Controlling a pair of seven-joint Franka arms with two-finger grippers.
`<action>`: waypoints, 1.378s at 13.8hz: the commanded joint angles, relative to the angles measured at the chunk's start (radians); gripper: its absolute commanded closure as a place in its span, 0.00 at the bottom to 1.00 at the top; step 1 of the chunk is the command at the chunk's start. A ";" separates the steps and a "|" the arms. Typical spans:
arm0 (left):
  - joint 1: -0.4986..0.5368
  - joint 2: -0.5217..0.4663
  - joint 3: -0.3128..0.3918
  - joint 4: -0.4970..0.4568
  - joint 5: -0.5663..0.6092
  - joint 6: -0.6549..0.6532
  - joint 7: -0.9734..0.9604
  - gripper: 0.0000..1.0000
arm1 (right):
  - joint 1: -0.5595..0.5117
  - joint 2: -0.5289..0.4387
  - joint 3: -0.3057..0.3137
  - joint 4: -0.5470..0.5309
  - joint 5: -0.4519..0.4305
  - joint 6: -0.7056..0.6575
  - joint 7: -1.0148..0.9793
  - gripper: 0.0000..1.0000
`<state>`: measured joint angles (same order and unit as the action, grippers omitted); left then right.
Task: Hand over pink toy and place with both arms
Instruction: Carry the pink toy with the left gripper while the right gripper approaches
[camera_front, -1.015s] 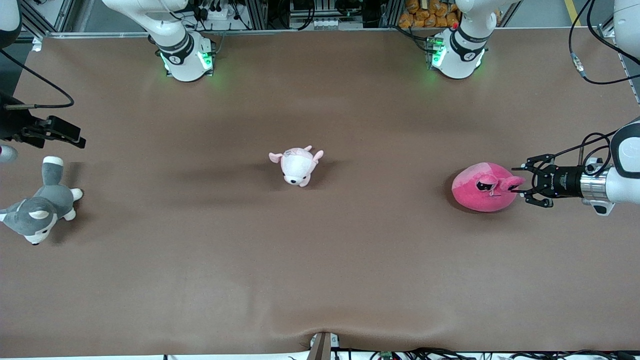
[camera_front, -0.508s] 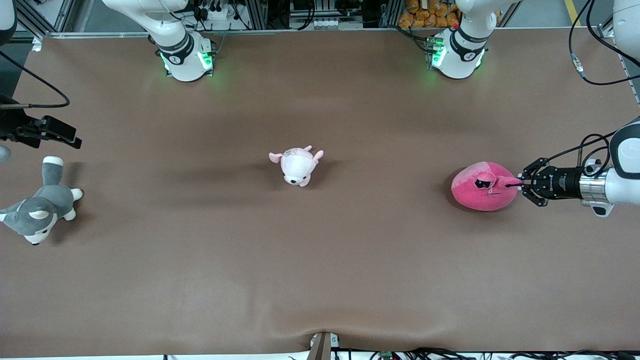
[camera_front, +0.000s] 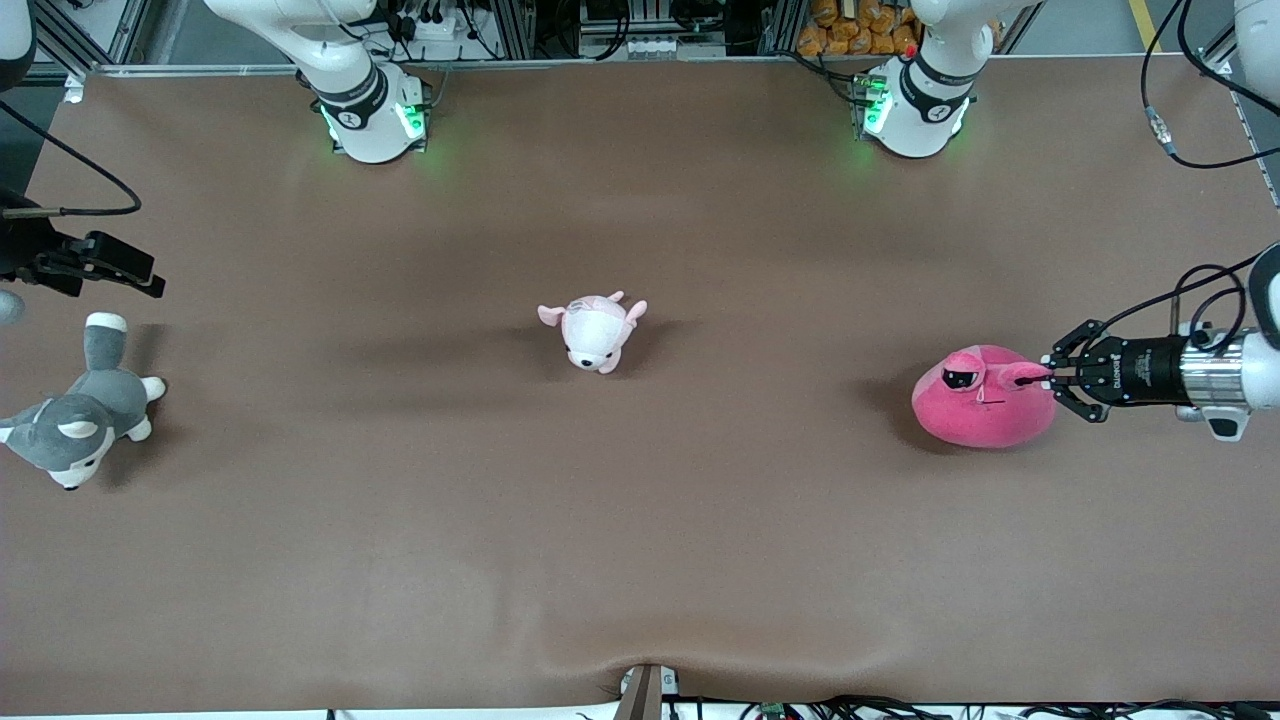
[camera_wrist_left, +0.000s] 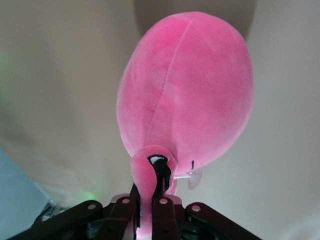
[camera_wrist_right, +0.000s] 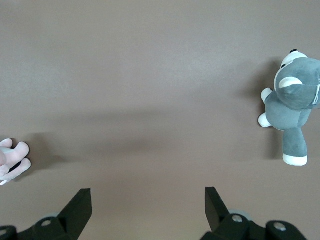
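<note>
The pink toy (camera_front: 985, 397), a large round hot-pink plush with dark eyes, is at the left arm's end of the table. My left gripper (camera_front: 1047, 378) is shut on one of its small ears and holds it just off the brown table. In the left wrist view the toy (camera_wrist_left: 187, 85) hangs from the pinched ear, and the left gripper (camera_wrist_left: 155, 187) has its jaws closed on the ear. My right gripper (camera_front: 135, 272) is open and empty, waiting above the table at the right arm's end; in the right wrist view the right gripper (camera_wrist_right: 147, 196) has its fingers wide apart.
A small pale pink-and-white plush animal (camera_front: 595, 331) lies at the table's middle; it also shows in the right wrist view (camera_wrist_right: 12, 161). A grey-and-white husky plush (camera_front: 75, 415) lies at the right arm's end, below the right gripper, and shows in the right wrist view (camera_wrist_right: 292, 102).
My left gripper closed on the pink toy's ear and lifted it slightly; the toy turned and shifted a little nearer the front camera. The right gripper barely moved.
</note>
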<state>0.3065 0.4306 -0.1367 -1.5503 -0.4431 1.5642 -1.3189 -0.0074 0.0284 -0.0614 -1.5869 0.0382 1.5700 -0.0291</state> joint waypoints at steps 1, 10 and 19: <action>0.005 -0.049 -0.050 0.088 -0.040 -0.076 -0.020 1.00 | -0.003 -0.007 0.003 0.001 0.006 -0.001 0.012 0.00; 0.006 -0.138 -0.326 0.147 -0.049 -0.081 -0.201 1.00 | 0.003 -0.002 0.005 -0.001 0.017 0.004 0.012 0.00; -0.039 -0.130 -0.397 0.161 -0.077 -0.030 -0.380 1.00 | 0.180 0.209 0.006 0.050 0.109 0.173 0.014 0.00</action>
<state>0.2935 0.3013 -0.5227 -1.4072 -0.5016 1.5089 -1.6435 0.1316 0.1810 -0.0494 -1.5879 0.1383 1.7442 -0.0272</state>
